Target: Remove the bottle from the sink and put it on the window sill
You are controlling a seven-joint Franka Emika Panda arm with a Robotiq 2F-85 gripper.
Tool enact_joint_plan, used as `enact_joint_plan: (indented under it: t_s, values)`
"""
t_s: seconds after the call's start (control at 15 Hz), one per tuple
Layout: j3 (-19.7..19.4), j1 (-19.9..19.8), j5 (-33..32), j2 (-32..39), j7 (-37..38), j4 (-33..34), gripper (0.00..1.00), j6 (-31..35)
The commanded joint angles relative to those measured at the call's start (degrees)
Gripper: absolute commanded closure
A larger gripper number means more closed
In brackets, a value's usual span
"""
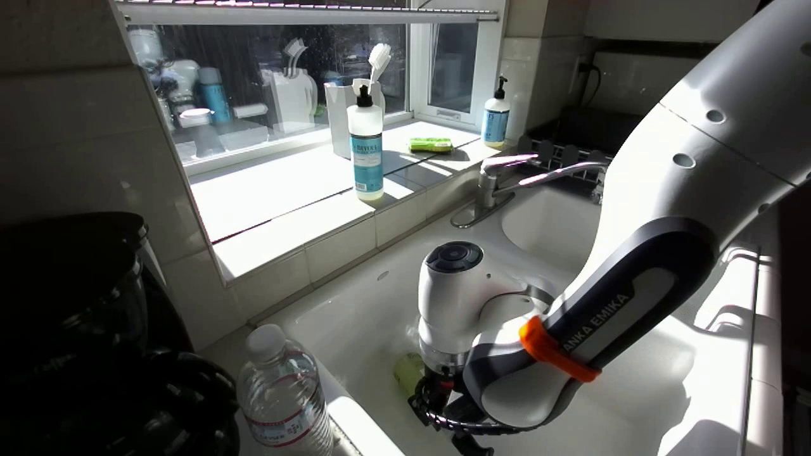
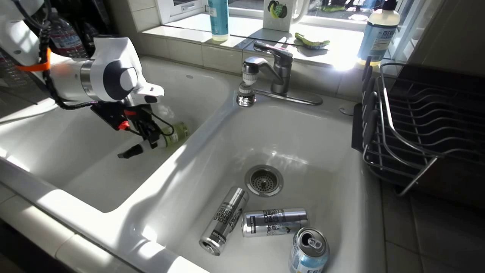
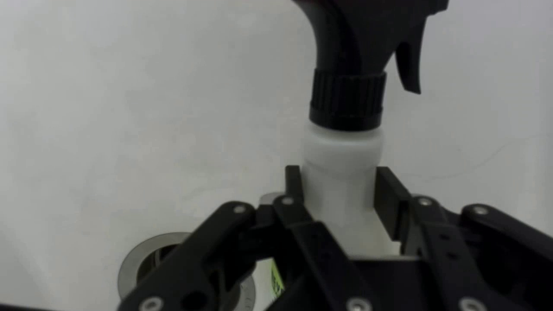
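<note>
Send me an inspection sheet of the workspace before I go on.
Surface: white double-basin sink, sunlit along the rim.
Job's things: spray bottle on its side in one basin; window sill sunlit.
Clutter: three cans in the adjoining basin; two blue-label bottles and a green packet on the window sill.
Gripper: fingers against both sides of the spray bottle's neck; firmness can't be told.
Cables: black cable along the arm.
Surroundings: faucet and dish rack by the sink.
</note>
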Motion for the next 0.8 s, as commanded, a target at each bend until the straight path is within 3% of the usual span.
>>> enact_joint_plan:
  t_s: [0.0,0.33,0.4,0.73]
  values:
    - [0.84,-1.55,3.61,0.69,1.23,5.93,0.81,-9.18]
    - [1.71,-4.26,7.6,2.3,2.83,12.41,0.81,-19.52]
    - [1.02,-3.25,5.18,0.77,2.36,9.71,0.56,-16.61]
    - [1.37,-4.2,6.03,1.56,2.71,11.26,0.56,-18.23]
